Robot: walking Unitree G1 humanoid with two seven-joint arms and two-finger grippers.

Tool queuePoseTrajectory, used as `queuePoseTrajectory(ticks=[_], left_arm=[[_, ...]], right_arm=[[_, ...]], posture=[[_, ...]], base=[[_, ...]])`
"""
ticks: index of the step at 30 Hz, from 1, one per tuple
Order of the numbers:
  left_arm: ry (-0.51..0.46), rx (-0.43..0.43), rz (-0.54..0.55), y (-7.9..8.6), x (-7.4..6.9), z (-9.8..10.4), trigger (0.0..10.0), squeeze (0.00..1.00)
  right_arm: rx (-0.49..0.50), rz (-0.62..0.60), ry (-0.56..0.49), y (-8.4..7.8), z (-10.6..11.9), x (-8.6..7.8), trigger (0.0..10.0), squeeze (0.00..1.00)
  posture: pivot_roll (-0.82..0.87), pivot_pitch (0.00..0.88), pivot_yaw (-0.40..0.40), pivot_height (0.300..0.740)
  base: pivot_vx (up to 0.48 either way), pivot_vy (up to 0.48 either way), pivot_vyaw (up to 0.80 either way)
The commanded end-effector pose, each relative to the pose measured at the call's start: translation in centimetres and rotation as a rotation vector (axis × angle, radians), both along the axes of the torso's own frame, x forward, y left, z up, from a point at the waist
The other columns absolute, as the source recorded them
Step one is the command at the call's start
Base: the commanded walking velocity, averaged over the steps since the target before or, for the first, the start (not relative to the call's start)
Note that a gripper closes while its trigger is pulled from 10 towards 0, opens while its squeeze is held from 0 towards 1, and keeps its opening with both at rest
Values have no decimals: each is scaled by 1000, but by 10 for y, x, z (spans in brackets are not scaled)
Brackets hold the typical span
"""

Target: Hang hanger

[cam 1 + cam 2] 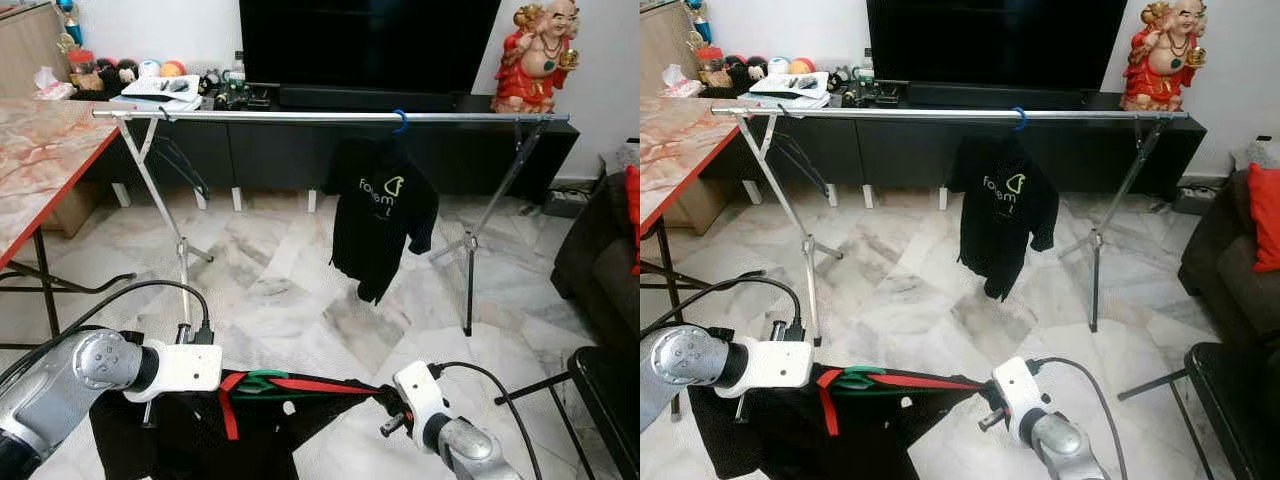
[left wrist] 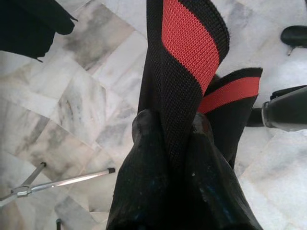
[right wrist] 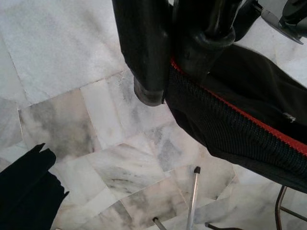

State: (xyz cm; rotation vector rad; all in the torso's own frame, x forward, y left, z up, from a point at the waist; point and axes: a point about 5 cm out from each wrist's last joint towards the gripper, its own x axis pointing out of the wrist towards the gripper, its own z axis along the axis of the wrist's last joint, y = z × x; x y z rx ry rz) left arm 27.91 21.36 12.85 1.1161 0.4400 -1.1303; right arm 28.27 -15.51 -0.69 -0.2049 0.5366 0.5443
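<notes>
Both hands, left (image 2: 172,139) and right (image 3: 168,72), pinch a black-and-red garment (image 1: 300,385), its hanger (image 1: 262,380) mostly hidden.

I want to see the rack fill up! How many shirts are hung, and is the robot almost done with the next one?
One black shirt already hangs from the rail on a blue hanger. The next, a black garment with red trim on a green hanger, is held low between the left gripper and right gripper, both clamped on its fabric. Lifting and hooking it is left.
</notes>
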Motion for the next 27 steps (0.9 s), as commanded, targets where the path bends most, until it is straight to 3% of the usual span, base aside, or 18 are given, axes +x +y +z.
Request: queuePoseTrajectory(ticks=[1,4,12,14,21,27], left_arm=[[-15,28,139,33,3,8,10000,0],[1,-70,135,35,2,14,10000,0],[25,-199,151,50,0,42,10000,0],[95,-217,116,50,-8,44,10000,0],[140,-266,55,43,-12,51,10000,0],[223,-299,-70,19,-21,49,10000,0]], right_arm=[[-57,-125,60,-35,-8,-9,0,0],[-67,-114,63,-35,-8,-9,0,0],[-83,-100,75,-36,-11,-12,0,0],[-89,-93,79,-35,-12,-13,0,0],[-106,-78,86,-35,-12,-13,0,0],[-125,-71,91,-36,-14,-15,0,0]], posture=[[86,41,-54,740],[87,41,-55,740],[90,43,-55,740],[90,43,-59,740],[90,43,-60,740],[87,39,-60,740]], base=[[0,0,0],[0,0,0],[0,0,0],[0,0,0],[0,0,0],[0,0,0]])
